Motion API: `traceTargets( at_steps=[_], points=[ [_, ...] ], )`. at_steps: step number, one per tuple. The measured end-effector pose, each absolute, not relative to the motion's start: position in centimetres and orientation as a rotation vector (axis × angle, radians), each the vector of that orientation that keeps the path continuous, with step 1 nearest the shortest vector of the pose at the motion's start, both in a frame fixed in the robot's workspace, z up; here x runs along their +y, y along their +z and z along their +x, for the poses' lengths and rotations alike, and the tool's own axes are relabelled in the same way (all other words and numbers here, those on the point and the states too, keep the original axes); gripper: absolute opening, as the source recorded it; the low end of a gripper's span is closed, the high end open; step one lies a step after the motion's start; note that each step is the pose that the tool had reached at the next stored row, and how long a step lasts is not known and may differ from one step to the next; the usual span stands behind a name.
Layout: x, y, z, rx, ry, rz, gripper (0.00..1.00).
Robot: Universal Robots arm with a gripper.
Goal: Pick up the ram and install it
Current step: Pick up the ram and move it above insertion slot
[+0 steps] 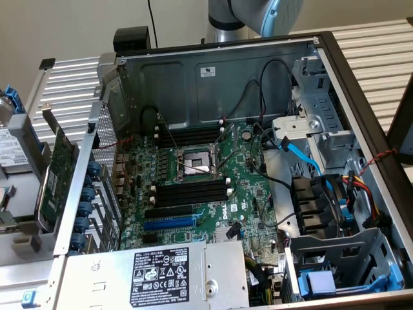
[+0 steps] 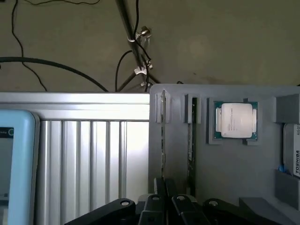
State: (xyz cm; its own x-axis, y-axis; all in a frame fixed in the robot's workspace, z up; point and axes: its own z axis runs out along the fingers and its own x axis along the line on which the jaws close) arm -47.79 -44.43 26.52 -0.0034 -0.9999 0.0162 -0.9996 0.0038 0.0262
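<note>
Nearest you in the exterior view, the power supply [image 1: 174, 271] spans the front of the computer case [image 1: 213, 71]. The case lies on its side with the panel off, evidently so that the motherboard [image 1: 245, 187] faces upward and can be reached from above. Note the black memory slots [image 1: 193, 192] on either side of the processor socket [image 1: 193, 161]; all appear unoccupied. Outside the case, at the exterior view's left, a larger expansion card [image 1: 59, 168] stands on edge. In the wrist view, the fingers [image 2: 161, 197] are closed together and grip nothing. They hang over a grey holder [image 2: 262, 187], close to the ends of two narrow grooves. Locate the ram [image 2: 191, 140] in the groove nearer the processor [image 2: 236, 121], which lies flat in its own recess. The ram stands on its long edge, probably so that its flat faces are offered for a pinch. The holder rests on the ribbed worktop [image 2: 89, 154].
</note>
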Motion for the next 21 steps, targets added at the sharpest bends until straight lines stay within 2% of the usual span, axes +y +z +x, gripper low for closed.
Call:
traceTargets(
  at_steps=[21],
  points=[
    [-45.2,36.0,-41.3,-2.202,-0.017,2.194,0.12]
  ],
)
